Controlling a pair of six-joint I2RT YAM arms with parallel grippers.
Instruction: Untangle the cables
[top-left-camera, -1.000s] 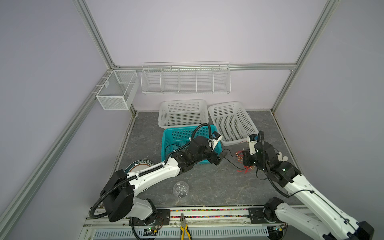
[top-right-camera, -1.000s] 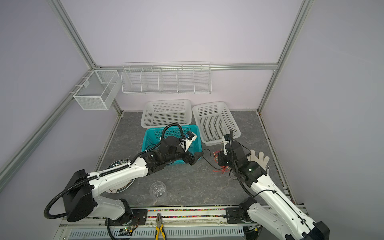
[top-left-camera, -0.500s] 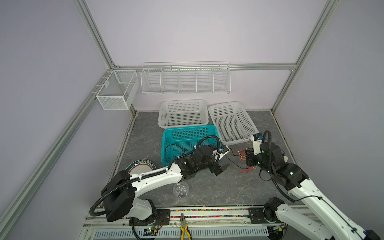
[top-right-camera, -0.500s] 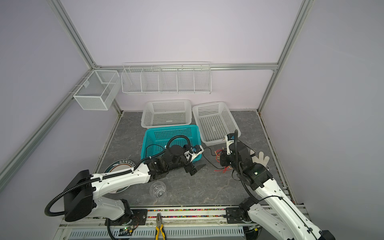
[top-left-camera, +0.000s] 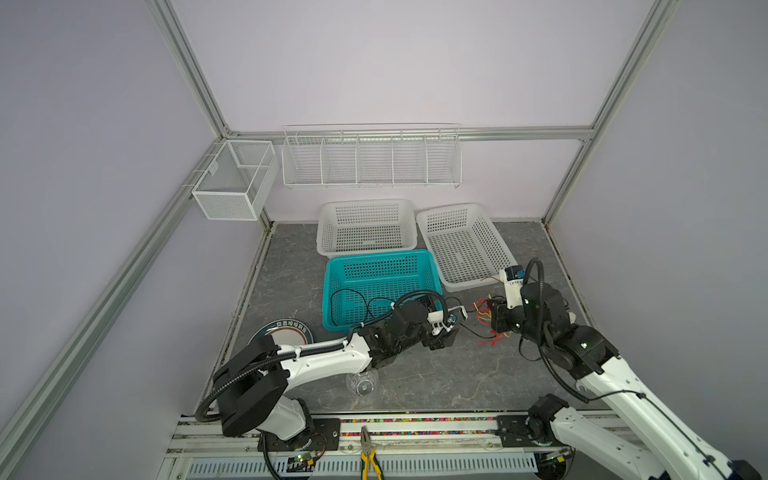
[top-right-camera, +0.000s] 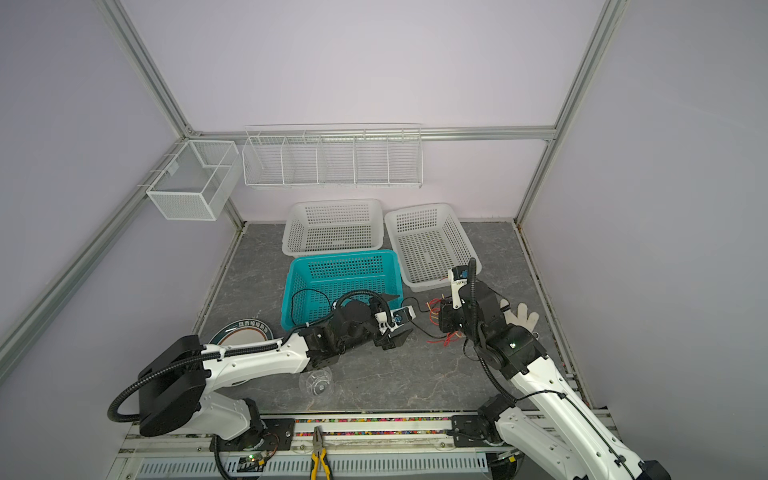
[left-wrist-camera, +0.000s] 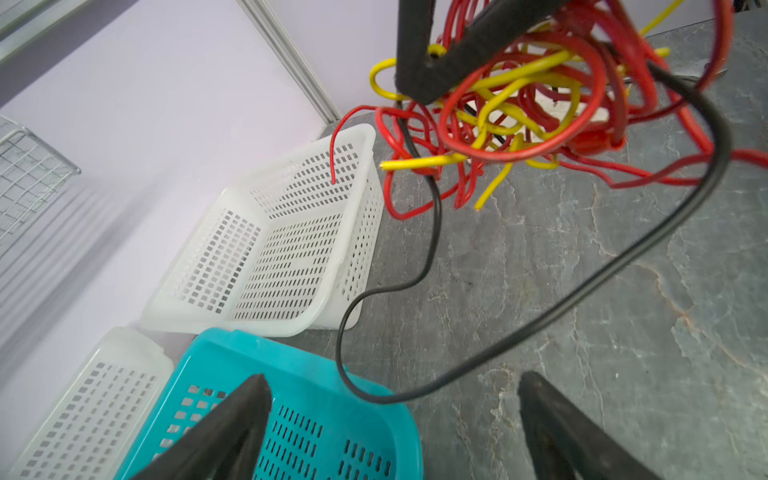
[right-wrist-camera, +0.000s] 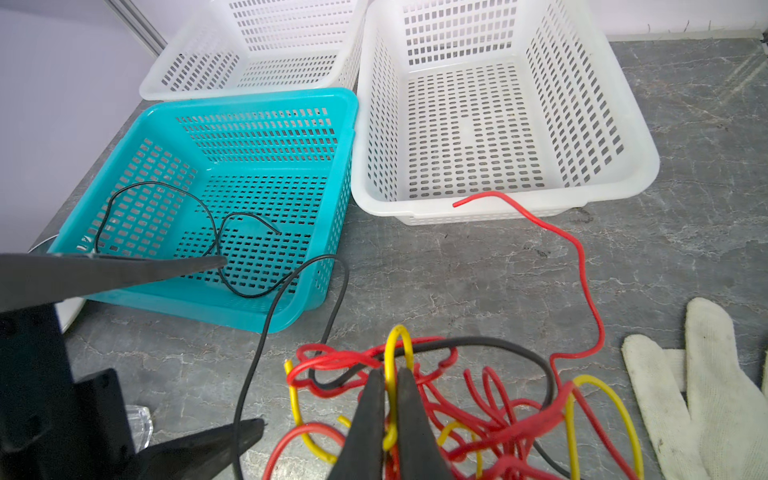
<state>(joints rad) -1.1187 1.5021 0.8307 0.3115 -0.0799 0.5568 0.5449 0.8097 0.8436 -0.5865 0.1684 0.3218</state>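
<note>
Here's the right gripper (right-wrist-camera: 388, 376) clenched on a yellow loop (right-wrist-camera: 397, 332) of the cables (left-wrist-camera: 519, 116), bunched just beside the teal basket (right-wrist-camera: 253, 96). The left gripper (left-wrist-camera: 392, 378) gapes, black lead (left-wrist-camera: 433, 232) just off its tips: best pinch that lead squarely, then draw slowly toward the basket, right anchoring.

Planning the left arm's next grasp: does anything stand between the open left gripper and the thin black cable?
Nothing visible does. The thin black cable loops just ahead of the open left gripper, beside the teal plastic basket's corner.
</note>
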